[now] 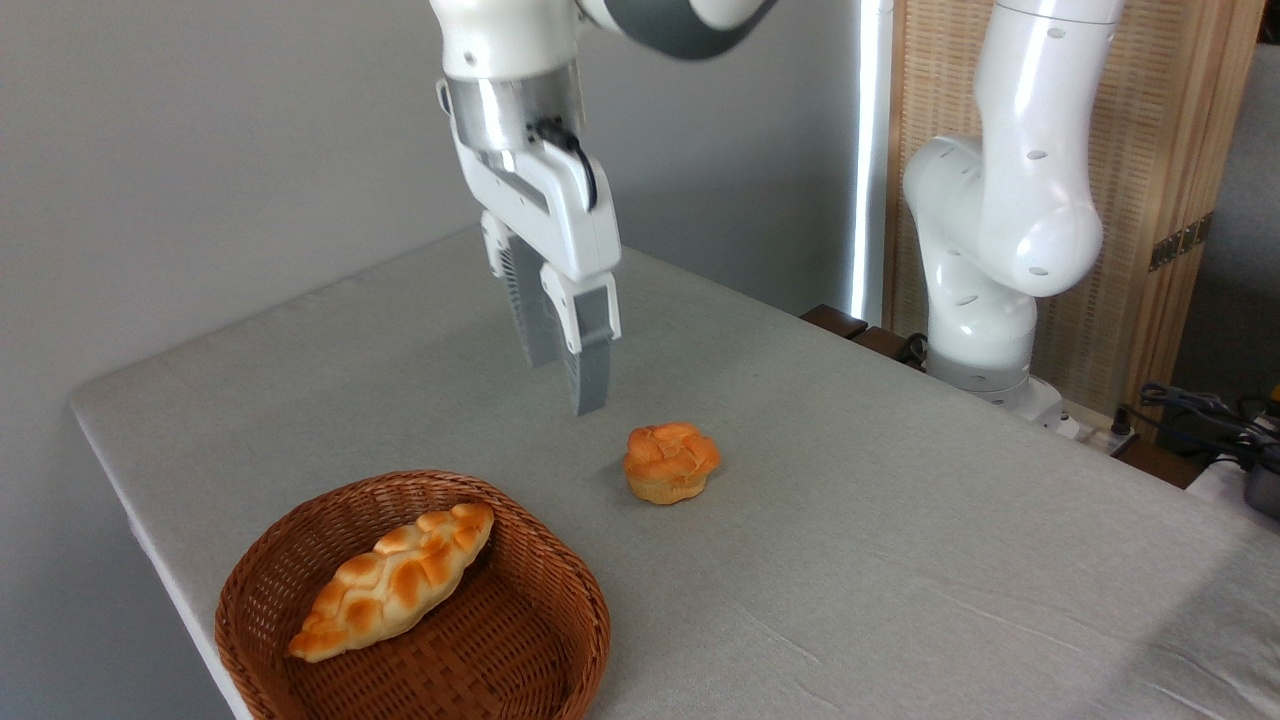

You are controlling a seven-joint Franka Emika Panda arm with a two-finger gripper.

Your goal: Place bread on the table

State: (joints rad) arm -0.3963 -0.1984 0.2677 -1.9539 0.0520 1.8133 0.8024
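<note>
While the bun (671, 461) sits on the table (900, 520), the gripper (565, 375) hangs above, fingers wide apart, holding nothing.

Bun (671, 461): orange-golden knotted top, paler base. Loaf (395, 581): golden, braided, with browner patches; basket (560, 640): brown woven wicker. Table (900, 520): plain light grey-beige cloth; gripper (570, 375): white body, grey ribbed fingers (590, 375).
</note>
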